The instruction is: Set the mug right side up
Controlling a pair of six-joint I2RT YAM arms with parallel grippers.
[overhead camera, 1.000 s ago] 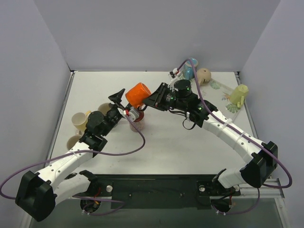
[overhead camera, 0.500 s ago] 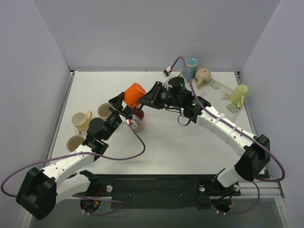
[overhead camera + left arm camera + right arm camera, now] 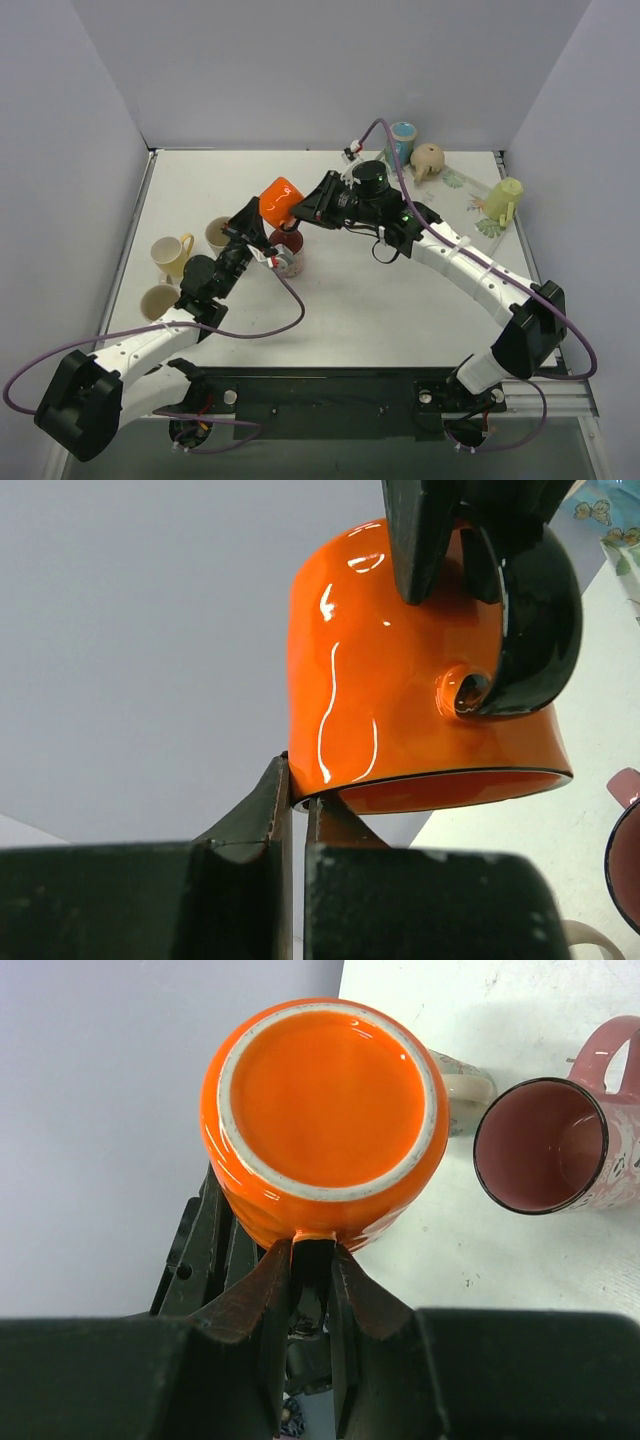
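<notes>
Though unseen from above, left pincer (image 3: 298,796) clamps mug (image 3: 380,670) rim (image 3: 440,780), right pincer (image 3: 312,1256) its handle (image 3: 545,620).

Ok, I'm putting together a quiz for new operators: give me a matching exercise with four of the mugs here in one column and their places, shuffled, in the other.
Things:
1. orange mug
2. pink mug
3. yellow-green mug
4. blue cup

Places:
A. at the far edge of the table
B. in the air, off the table
C. near the table's right edge
D. standing mouth up on the table, just under the raised one

Pairs: 1-B, 2-D, 3-C, 4-A
</notes>
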